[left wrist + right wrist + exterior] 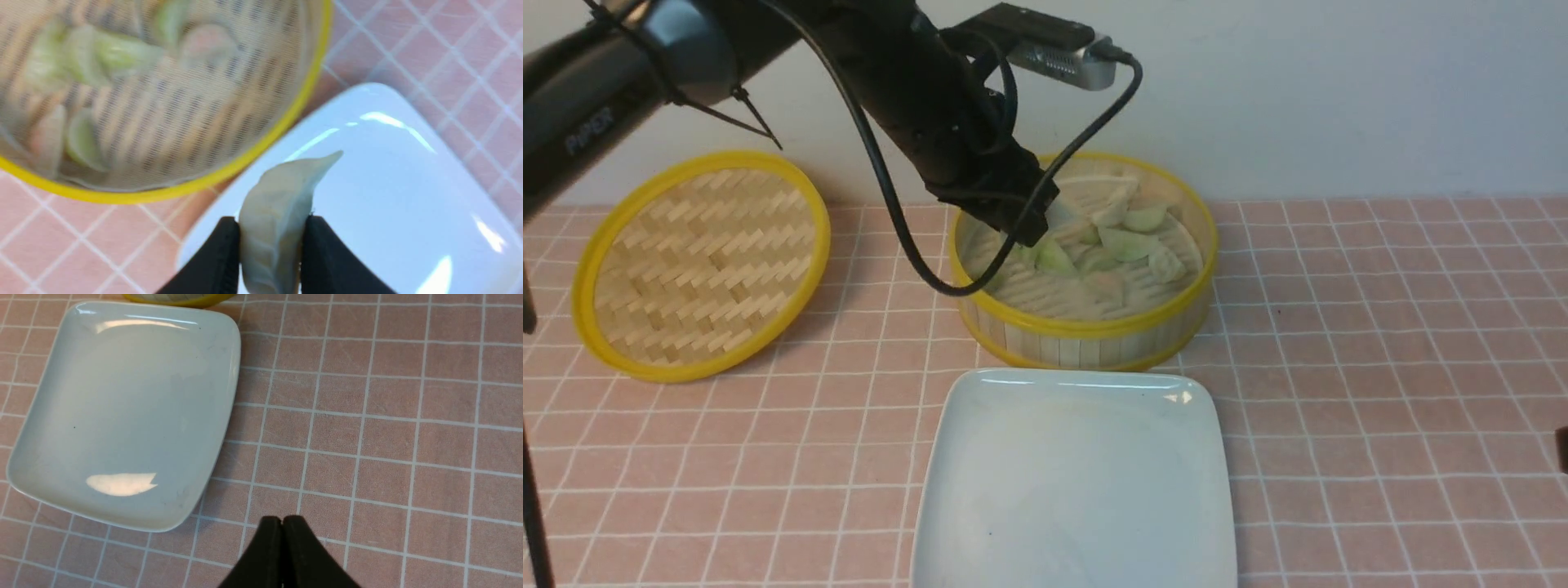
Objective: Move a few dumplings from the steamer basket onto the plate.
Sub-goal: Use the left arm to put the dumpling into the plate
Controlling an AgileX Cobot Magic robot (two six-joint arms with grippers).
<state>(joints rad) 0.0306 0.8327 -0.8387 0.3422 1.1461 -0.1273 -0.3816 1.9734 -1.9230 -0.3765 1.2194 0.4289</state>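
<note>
The steamer basket (1086, 333) stands at the back middle with several pale green and beige dumplings (1127, 243) in it. My left gripper (1036, 232) hangs above the basket's left part, shut on one pale dumpling (282, 196) held upright between its black fingers (222, 253). In the left wrist view the basket (261, 147) and the plate (388, 183) lie below it. The white square plate (1078, 490) sits bare in front of the basket. My right gripper (282, 519) is shut and empty, over the tablecloth to the right of the plate (122, 416).
The flat woven yellow-rimmed lid (698, 265) leans at the back left. A black cable (907, 237) loops from the left arm down to the basket's rim. A pink checked cloth (1380, 367) covers the table. A pale wall stands behind.
</note>
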